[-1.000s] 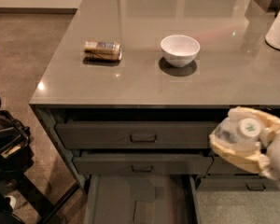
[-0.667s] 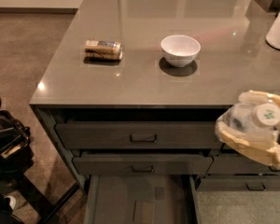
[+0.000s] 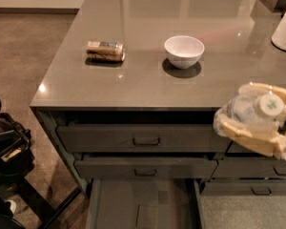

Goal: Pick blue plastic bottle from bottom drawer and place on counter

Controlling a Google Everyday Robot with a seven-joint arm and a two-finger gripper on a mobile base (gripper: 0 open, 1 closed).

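My gripper (image 3: 255, 116) is at the right, level with the counter's front edge, its cream fingers (image 3: 248, 135) shut around the blue plastic bottle (image 3: 257, 109). The bottle is clear with a white cap bearing a green mark, and it is held in the air in front of the drawers. The counter (image 3: 148, 75) is a glossy grey-brown top. The bottom drawer (image 3: 143, 202) is pulled open below, showing a flat grey floor with a lighter rectangular patch.
A tan-and-brown can (image 3: 105, 51) lies on its side at the counter's left. A white bowl (image 3: 184, 51) stands mid-counter. A big white jar (image 3: 285, 26) stands at the far right. Two shut drawer fronts (image 3: 145, 140) sit above the open drawer. Dark equipment (image 3: 7, 151) is at lower left.
My gripper has risen and moved slightly right with the bottle, from in front of the drawers to the level of the counter's edge. The rest is unchanged.
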